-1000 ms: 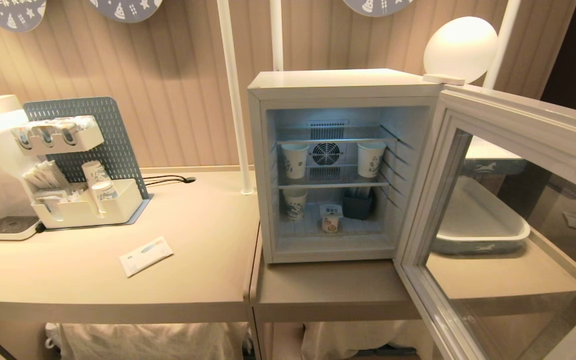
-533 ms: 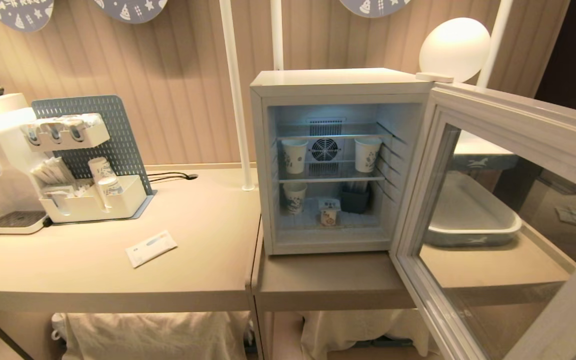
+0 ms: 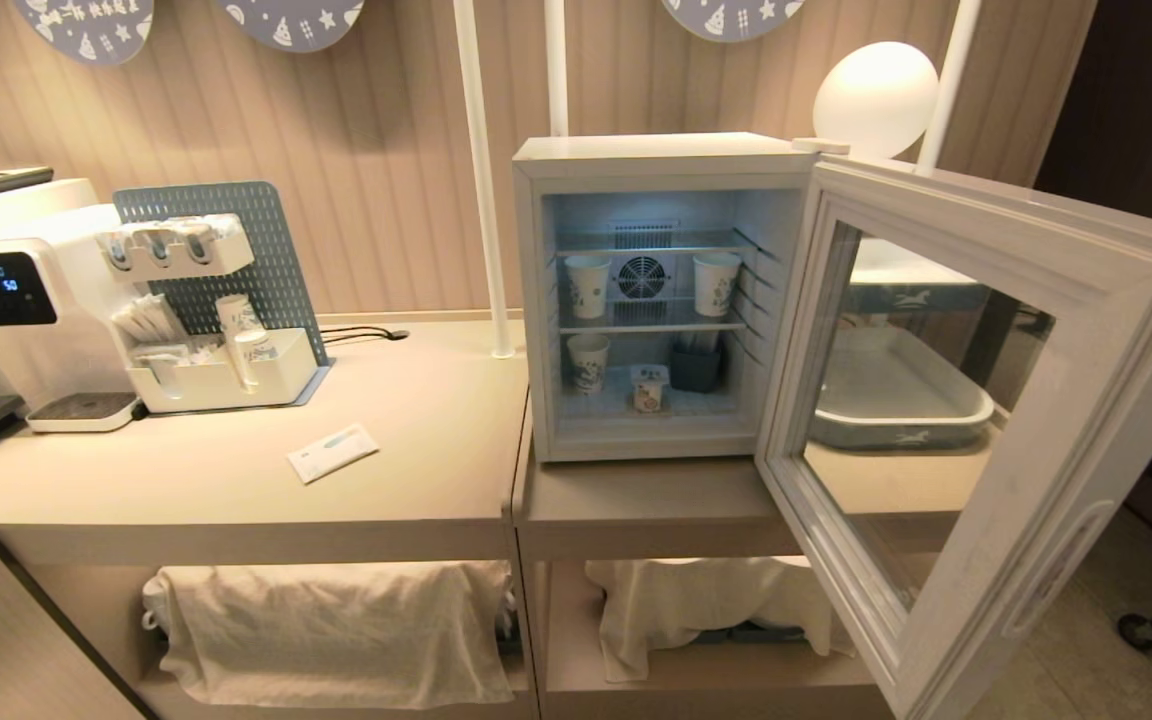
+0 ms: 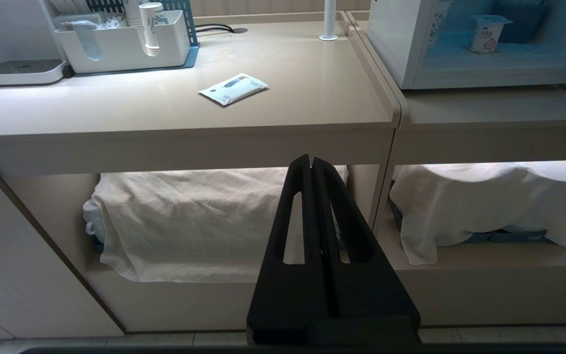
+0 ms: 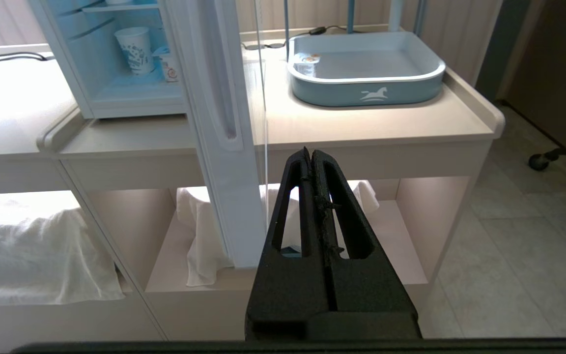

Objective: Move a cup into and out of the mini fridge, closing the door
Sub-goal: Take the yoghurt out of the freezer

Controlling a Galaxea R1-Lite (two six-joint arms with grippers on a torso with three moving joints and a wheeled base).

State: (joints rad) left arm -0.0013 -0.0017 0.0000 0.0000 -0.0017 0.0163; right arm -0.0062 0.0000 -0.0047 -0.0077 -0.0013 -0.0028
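Observation:
The mini fridge (image 3: 656, 158) stands on the counter with its door (image 3: 1086, 330) swung wide open to the right. On the fridge floor the cup (image 3: 649, 388), a small white pot with a foil lid, stands upright; the cup (image 4: 485, 33) also shows in the left wrist view and the cup (image 5: 169, 68) in the right wrist view. My left gripper (image 4: 311, 160) hangs low in front of the counter's lower shelf, shut and empty. My right gripper (image 5: 310, 152) hangs low just right of the door's edge, shut and empty. Neither arm appears in the head view.
Paper cups (image 3: 587, 285) (image 3: 715, 283) (image 3: 588, 362) and a dark holder (image 3: 696, 367) share the fridge. A blue tray (image 5: 366, 88) sits behind the door. A dispenser (image 3: 16, 300), an organiser (image 3: 226, 375) and a packet (image 3: 333, 452) occupy the left counter. Cloths (image 3: 336, 630) cover the lower shelves.
The whole head view has pulled back: the fridge looks smaller, and more of the door, lower shelves and floor shows. Nothing on the counter has moved.

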